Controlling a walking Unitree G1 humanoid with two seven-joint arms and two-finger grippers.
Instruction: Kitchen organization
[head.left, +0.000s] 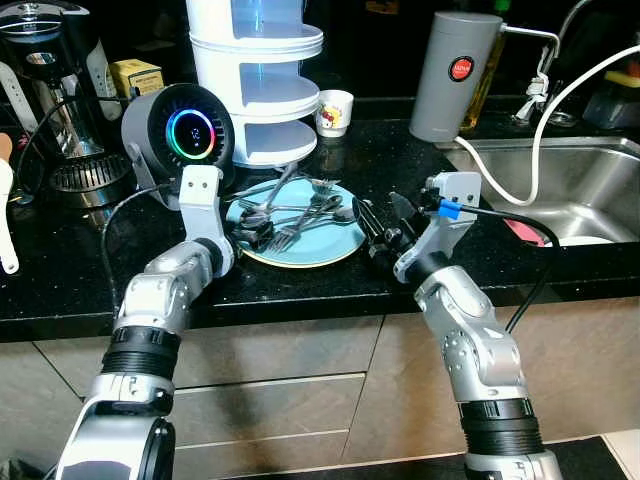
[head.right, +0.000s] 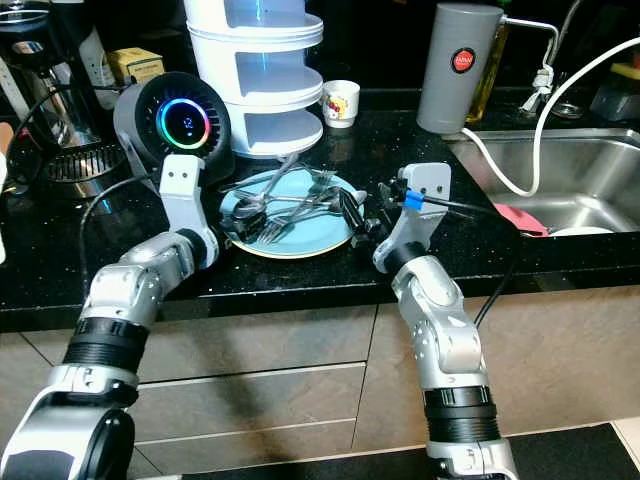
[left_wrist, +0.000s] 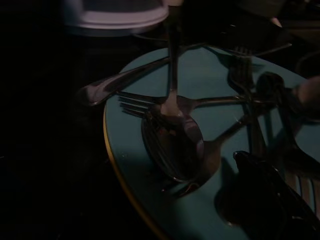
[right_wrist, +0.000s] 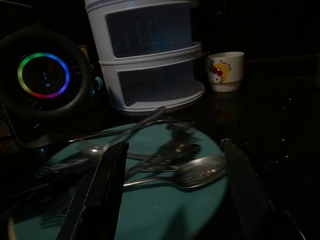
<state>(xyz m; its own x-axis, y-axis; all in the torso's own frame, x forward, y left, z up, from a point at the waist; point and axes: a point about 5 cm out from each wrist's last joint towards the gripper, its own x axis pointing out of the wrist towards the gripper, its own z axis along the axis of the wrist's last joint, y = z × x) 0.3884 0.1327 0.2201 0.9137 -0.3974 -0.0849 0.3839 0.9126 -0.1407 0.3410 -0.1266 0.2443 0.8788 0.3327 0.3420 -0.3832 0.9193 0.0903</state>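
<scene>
A teal plate (head.left: 322, 247) lies on the black countertop (head.left: 60, 270) with several forks and spoons (head.left: 292, 210) piled loosely on it. My left gripper (head.left: 250, 236) sits low over the plate's left side, right by the cutlery heap; in the left wrist view a spoon bowl (left_wrist: 175, 145) lies close in front. My right gripper (head.left: 381, 224) is at the plate's right rim, open. In the right wrist view its two black fingers (right_wrist: 107, 190) stand wide apart on either side of a spoon (right_wrist: 192, 172), with nothing held.
Behind the plate stand a white tiered container (head.left: 258, 80), a black round device with a glowing ring (head.left: 190, 130) and a small printed cup (head.left: 334, 112). A grey canister (head.left: 455, 75), a white hose (head.left: 540, 130) and the sink (head.left: 575, 190) are on the right, a coffee machine (head.left: 50, 90) on the left.
</scene>
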